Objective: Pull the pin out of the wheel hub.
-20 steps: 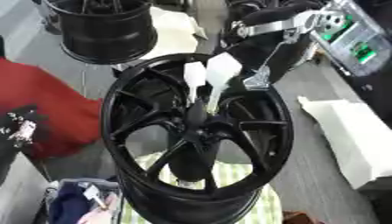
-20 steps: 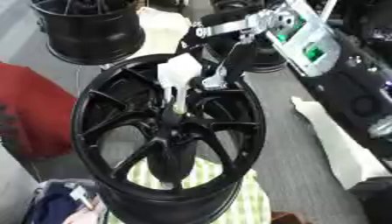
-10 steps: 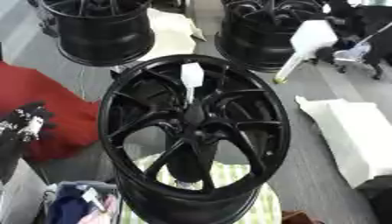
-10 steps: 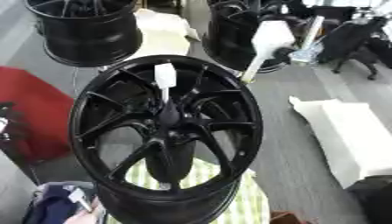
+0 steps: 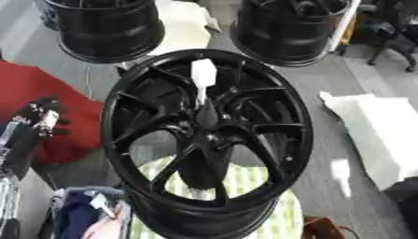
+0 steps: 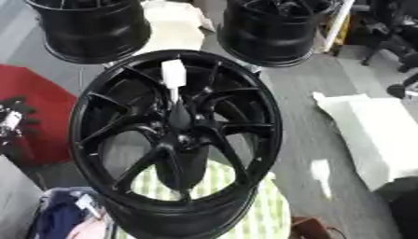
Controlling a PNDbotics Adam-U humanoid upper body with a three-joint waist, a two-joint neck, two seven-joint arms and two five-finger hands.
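One black wheel hub (image 5: 208,140) occupied the centre of both views, standing on a green-and-white striped cloth (image 5: 245,186). We observed the pin (image 5: 202,77), a white piece with a wide head and a thin shank, seated in the hub centre and projecting toward 12 o'clock from the middle boss. No hand touched it.

We located the left hand (image 5: 37,123) at 9 o'clock from the hub, near the left edge of the left eye view, over a red surface (image 5: 45,93). It was dark with small light markings. We could not tell how far its fingers were spread, and we could not make out any object in it. We did not find the right hand in either view.

Two further black wheels stood beyond the hub: one (image 5: 106,28) at 11 o'clock and one (image 5: 290,28) at 1 o'clock. We noted a white padded object (image 5: 375,130) on the grey floor at 3 o'clock, well apart from the hub. We saw a container of blue and pale items (image 5: 81,217) at 7 o'clock.
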